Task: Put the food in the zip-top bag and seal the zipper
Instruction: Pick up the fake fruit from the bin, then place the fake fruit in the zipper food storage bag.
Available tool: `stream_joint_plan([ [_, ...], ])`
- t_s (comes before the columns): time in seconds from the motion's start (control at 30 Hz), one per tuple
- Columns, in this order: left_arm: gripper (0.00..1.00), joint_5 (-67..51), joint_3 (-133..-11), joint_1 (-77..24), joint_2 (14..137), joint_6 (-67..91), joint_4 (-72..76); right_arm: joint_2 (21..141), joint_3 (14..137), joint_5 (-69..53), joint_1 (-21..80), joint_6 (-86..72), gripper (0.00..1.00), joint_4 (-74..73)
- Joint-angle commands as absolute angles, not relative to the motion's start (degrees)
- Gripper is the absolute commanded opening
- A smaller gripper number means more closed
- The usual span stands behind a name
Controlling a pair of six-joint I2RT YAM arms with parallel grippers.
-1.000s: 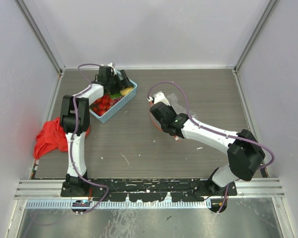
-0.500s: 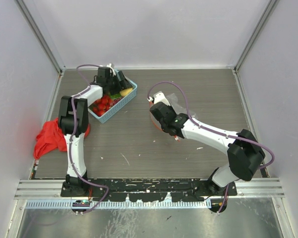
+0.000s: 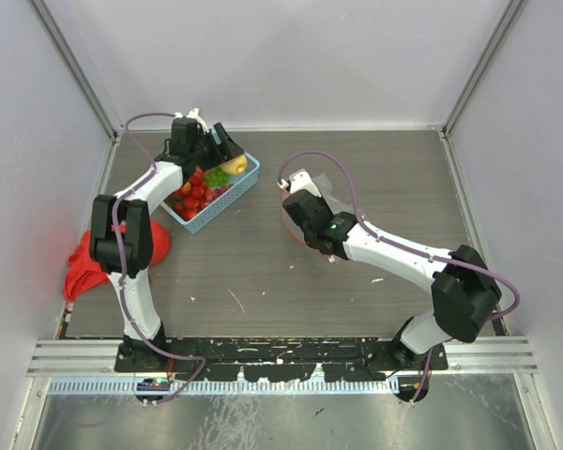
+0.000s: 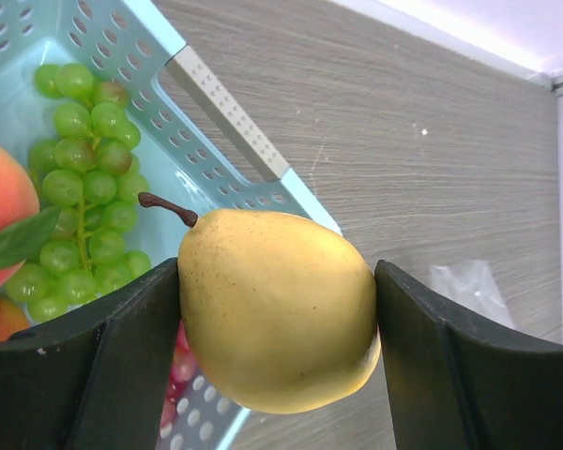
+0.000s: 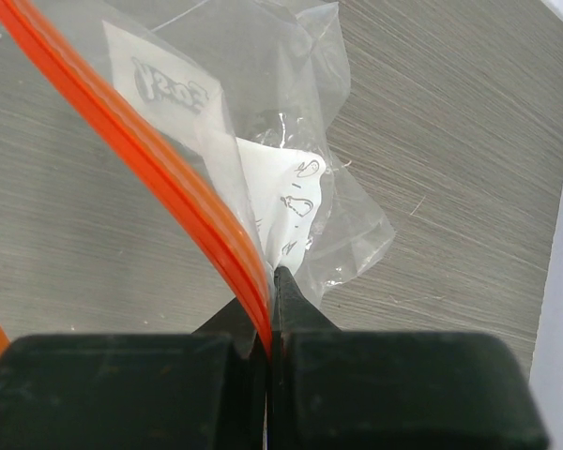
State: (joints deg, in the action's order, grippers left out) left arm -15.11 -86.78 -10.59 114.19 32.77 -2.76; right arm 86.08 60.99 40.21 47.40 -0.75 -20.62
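You're now lifting the yellow pear [image 4: 274,309] out of the basket [image 4: 227,105], left gripper [image 4: 277,281] clamped on it, right gripper [image 5: 267,292] pinching the zip-top bag [image 5: 305,192] by its zipper [image 5: 169,178] mid-table, so transfer's probably next.

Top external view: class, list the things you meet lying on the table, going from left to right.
Red cloth → blue basket → clear bag.

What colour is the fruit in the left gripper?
Yellow pear; clearest in the left wrist view.
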Motion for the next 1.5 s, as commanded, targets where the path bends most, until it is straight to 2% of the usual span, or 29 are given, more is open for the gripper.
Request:
stream_joint_plan([
  [0.0, 0.51, -13.8, -84.3, -10.4, 106.0, 34.4, 0.8, 83.8, 64.4, 40.1, 47.2, -1.8, 0.01, -18.8],
  [0.37, 0.51, -16.3, -68.4, -11.7, 90.1, 41.4, 6.8, 85.0, 66.5, 38.3, 47.2, -5.3, 0.01, -19.8],
  [0.97, 0.51, -10.4, -51.6, -20.9, 69.5, 48.2, 10.3, 88.1, 68.8, 37.1, 47.2, -8.6, 0.01, -20.6],
  [1.17, 0.51, -8.4, -48.5, -26.1, 66.3, 49.1, 12.4, 89.0, 69.3, 36.0, 47.3, -9.9, 0.01, -20.6],
  [1.47, 0.51, -4.9, -45.9, -32.6, 68.6, 51.2, 16.9, 89.0, 70.2, 32.8, 47.2, -11.7, 0.01, -20.5],
])
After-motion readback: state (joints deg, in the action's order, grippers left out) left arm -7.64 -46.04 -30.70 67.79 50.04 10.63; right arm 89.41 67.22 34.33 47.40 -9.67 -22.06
